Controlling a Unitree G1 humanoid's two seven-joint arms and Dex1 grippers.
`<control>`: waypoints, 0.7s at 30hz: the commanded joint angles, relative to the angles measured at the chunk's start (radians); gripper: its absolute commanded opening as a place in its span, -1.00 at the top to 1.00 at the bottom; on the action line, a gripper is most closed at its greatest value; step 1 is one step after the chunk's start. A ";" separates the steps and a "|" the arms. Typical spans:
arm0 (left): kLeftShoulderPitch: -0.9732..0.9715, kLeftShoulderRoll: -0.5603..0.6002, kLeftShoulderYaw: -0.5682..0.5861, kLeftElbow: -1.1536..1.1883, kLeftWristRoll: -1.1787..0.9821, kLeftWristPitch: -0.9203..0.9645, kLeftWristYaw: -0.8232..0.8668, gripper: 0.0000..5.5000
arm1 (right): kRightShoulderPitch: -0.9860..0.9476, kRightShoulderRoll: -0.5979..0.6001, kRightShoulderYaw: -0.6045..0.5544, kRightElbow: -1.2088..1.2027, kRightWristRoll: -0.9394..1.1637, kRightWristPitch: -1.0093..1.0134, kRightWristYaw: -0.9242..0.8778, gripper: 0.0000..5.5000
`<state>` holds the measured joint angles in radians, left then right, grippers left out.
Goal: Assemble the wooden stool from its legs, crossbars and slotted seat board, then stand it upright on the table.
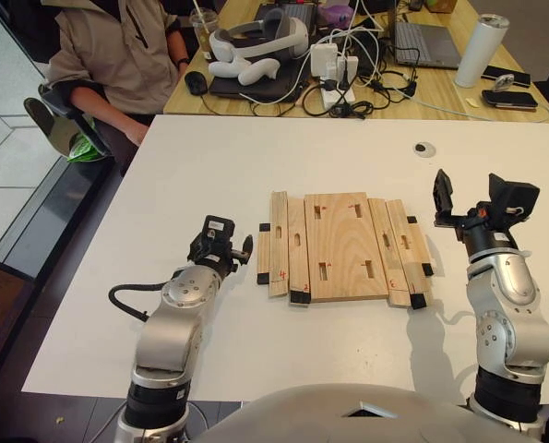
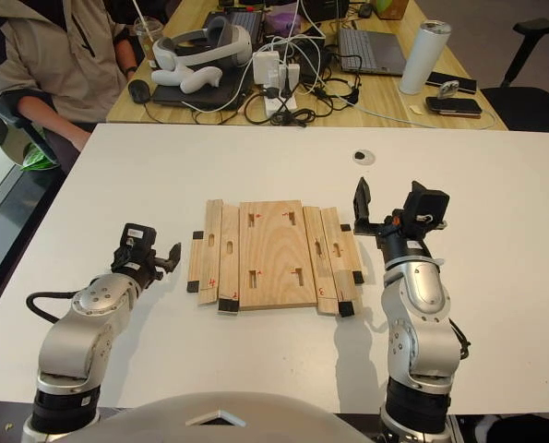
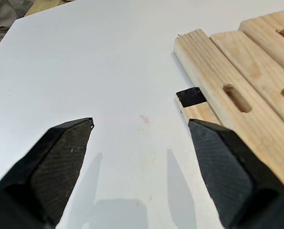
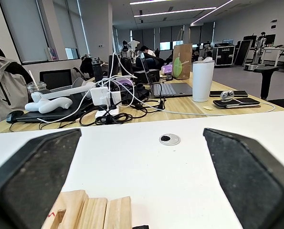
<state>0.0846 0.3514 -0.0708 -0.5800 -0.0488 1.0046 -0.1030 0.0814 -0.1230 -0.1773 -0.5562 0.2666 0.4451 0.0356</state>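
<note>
We saw the slotted seat board (image 1: 350, 245) lying flat, unassembled, on the white table (image 1: 209, 157).
Pale slats (image 1: 279, 245) flanked it; our left gripper (image 3: 141, 121) sat low beside them, our right gripper (image 1: 477, 198) raised opposite, both with fingers apart.

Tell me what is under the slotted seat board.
The seat board lies flat on the white table, with wooden slats along both sides. Its underside is covered, so whether a slat edge tucks beneath cannot be told.
</note>
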 commanded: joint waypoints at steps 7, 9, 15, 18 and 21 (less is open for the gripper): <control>-0.051 0.106 -0.058 0.001 0.001 0.064 -0.105 -0.35 | 0.041 0.012 0.051 -0.040 -0.079 -0.052 -0.026 -0.73; -0.058 0.134 -0.061 0.016 0.000 0.066 -0.129 -0.35 | 0.041 0.023 0.065 -0.046 -0.093 -0.054 -0.037 -0.73; -0.077 0.230 -0.091 0.053 -0.014 0.070 -0.228 -0.35 | -0.015 0.048 0.076 -0.046 -0.104 -0.048 -0.063 -0.73; -0.103 0.198 -0.090 0.045 -0.025 0.087 -0.228 -0.35 | -0.021 0.053 0.076 -0.037 -0.108 -0.052 -0.068 -0.73; -0.137 0.137 -0.089 0.033 -0.036 0.108 -0.202 -0.35 | -0.019 0.056 0.079 -0.028 -0.108 -0.057 -0.070 -0.73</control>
<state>-0.0222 0.5237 -0.1598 -0.5328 -0.0771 1.0877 -0.3200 0.0686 -0.0731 -0.1010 -0.5914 0.1633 0.3938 -0.0315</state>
